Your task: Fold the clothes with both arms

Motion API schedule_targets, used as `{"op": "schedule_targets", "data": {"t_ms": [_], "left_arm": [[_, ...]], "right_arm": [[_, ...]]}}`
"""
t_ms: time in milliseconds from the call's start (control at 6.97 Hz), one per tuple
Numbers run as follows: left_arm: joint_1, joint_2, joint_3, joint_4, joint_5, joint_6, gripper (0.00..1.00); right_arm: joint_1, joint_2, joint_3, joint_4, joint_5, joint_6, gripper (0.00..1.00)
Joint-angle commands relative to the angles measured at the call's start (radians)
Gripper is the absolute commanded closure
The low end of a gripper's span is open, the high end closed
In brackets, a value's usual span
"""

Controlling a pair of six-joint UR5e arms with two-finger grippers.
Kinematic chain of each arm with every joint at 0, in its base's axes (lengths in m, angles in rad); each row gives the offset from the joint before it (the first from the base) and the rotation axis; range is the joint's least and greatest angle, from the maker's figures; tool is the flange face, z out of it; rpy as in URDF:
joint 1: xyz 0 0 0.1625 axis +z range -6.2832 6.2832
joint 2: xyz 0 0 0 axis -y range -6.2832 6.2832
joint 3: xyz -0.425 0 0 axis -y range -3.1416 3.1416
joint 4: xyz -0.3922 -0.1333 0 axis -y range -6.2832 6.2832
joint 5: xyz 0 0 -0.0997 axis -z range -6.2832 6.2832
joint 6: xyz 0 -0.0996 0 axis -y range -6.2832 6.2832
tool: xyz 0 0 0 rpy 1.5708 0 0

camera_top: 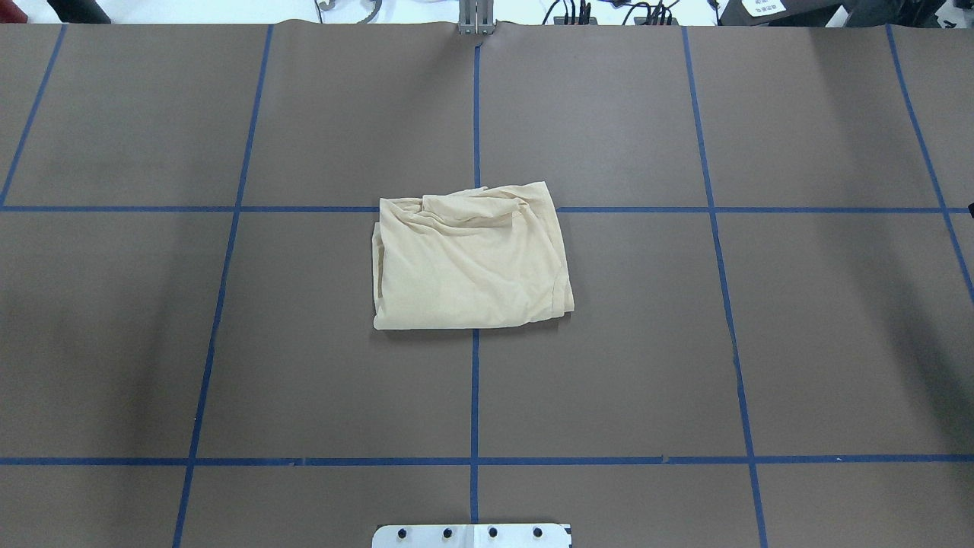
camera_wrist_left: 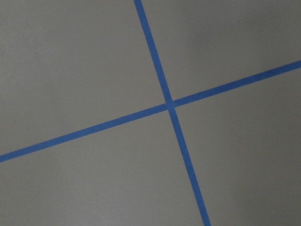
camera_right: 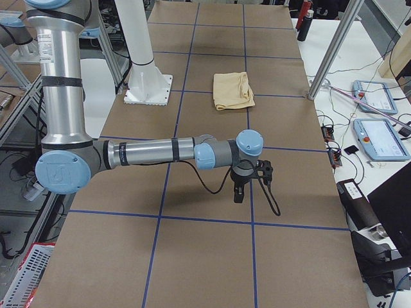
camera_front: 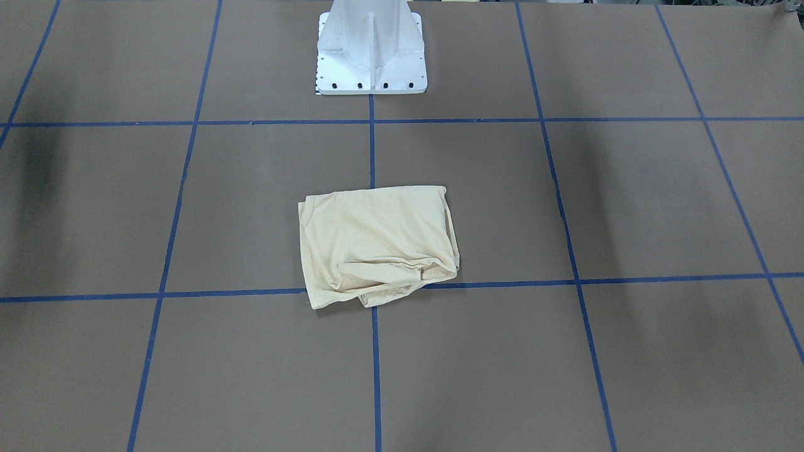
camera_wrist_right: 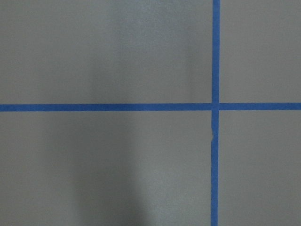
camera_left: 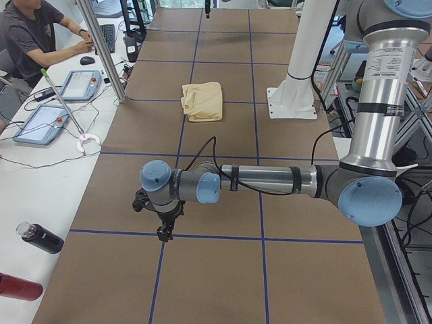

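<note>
The clothes (camera_front: 377, 245) lie as one pale cream-yellow bundle, folded into a rough rectangle at the table's centre (camera_top: 472, 262), with bunched wrinkles along the edge far from the robot. No print or tag shows. The left arm (camera_left: 263, 181) stretches low over the table's left end, far from the clothes (camera_left: 202, 101); its left gripper (camera_left: 164, 233) points down at a tape line, and I cannot tell whether it is open or closed. The right arm (camera_right: 154, 153) mirrors it at the other end, with the right gripper (camera_right: 239, 192) pointing down, its opening unreadable. Both wrist views show only brown table and blue tape.
The white pedestal base (camera_front: 372, 56) stands at the robot's edge of the table. Blue tape (camera_top: 475, 380) marks a grid on the brown surface. A person (camera_left: 34, 34) sits at a side desk with tablets (camera_left: 81, 84) and bottles (camera_left: 40, 237). A metal post (camera_right: 334, 48) stands at the table's edge.
</note>
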Motion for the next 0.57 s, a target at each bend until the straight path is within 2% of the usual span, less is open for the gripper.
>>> {"op": "schedule_targets", "data": {"t_ms": [0, 143, 430], "left_arm": [[-0.001, 0.009, -0.018, 0.005, -0.082, -0.178, 0.0], [-0.003, 0.016, -0.01, 0.01, -0.143, -0.195, 0.0], [-0.001, 0.024, -0.015, 0.002, -0.104, -0.194, 0.0]], "right_arm": [[0.0, 0.001, -0.009, 0.003, 0.0, 0.0, 0.0], [0.0, 0.001, -0.009, 0.003, 0.0, 0.0, 0.0], [0.0, -0.001, -0.009, 0.003, -0.001, 0.0, 0.0]]}}
